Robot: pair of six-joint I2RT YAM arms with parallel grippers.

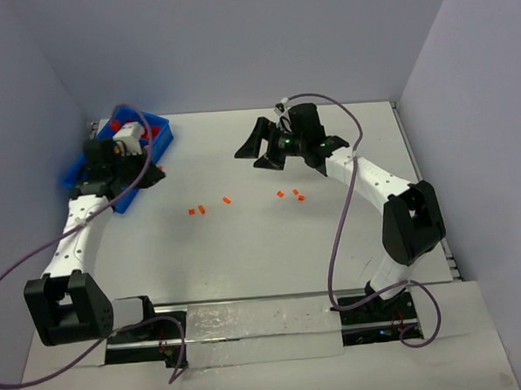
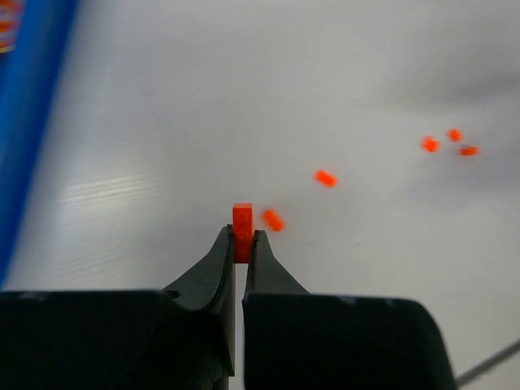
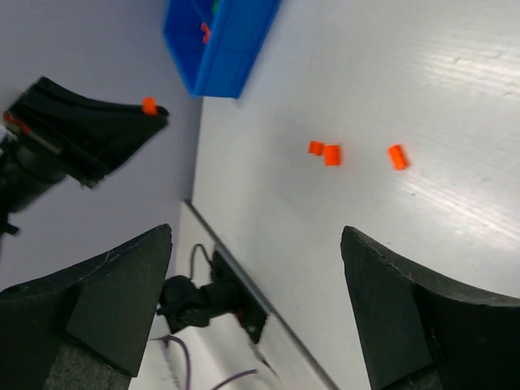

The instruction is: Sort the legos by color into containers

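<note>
The left tool (image 2: 241, 241) pinches a small orange plastic brick (image 2: 242, 216) by its very tips, near the blue rectangular plastic bin (image 1: 163, 134). The right tool (image 3: 256, 236) stands wide and empty. Such a thin hold may let the brick slip.

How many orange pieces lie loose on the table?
6 orange pieces: a pair left of centre, one beside them, three clustered further right. A seventh sits in the left tool. Others may be hidden.
</note>
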